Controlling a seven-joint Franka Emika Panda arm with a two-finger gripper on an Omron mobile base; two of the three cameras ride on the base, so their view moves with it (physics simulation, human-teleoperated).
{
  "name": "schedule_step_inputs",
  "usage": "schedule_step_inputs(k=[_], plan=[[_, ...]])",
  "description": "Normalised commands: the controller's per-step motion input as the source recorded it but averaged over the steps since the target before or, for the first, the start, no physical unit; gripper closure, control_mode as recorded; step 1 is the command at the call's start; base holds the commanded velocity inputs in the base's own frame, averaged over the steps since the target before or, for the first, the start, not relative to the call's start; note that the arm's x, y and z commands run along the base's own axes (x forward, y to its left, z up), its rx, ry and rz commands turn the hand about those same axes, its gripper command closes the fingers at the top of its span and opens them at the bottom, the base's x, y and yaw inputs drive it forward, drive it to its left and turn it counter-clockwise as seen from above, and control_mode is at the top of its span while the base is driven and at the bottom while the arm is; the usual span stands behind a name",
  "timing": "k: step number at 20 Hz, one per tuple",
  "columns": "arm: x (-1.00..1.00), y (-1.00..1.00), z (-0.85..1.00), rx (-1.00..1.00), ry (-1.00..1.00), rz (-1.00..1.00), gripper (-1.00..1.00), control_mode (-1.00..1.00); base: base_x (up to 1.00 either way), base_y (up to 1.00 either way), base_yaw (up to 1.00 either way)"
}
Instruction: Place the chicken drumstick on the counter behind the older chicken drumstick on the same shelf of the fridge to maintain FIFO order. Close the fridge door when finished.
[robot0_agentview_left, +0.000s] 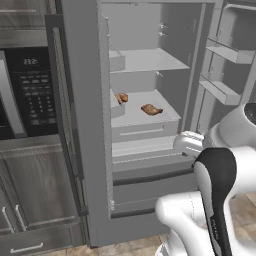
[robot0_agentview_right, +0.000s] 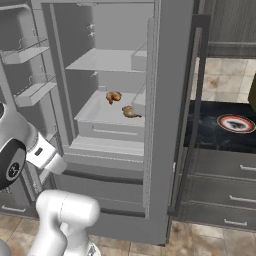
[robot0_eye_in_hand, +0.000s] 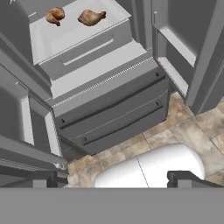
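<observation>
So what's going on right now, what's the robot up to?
Pincer open, holding nothing. Two chicken drumsticks lying apart on one fridge shelf. Both fridge doors open. Nothing blocking.

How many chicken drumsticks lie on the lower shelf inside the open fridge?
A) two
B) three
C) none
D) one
A: two chicken drumsticks lie apart on the same shelf of the fridge, one deeper in and one nearer the front edge.
</observation>
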Motion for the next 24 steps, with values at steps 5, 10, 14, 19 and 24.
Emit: schedule_step_inputs(k=[5,10,14,19,24], plan=[[-0.19,-0.26,-0.24,0.04,-0.02,-0.05,-1.00,-1.00,-0.02,0.00,0.00],[-0.23,-0.97,-0.18,0.23,-0.11,-0.13,-1.00,-1.00,0.00,0.00,0.00],[-0.19,-1.00,-0.13,0.28,-0.16,-0.14,-1.00,-1.00,0.00,0.00,0.00],[-0.13,-1.00,-0.24,0.22,-0.32,-0.07,-1.00,-1.00,0.00,0.00,0.00],[0.06,-0.99,-0.03,0.18,-0.25,-0.03,-1.00,-1.00,0.00,0.00,0.00]])
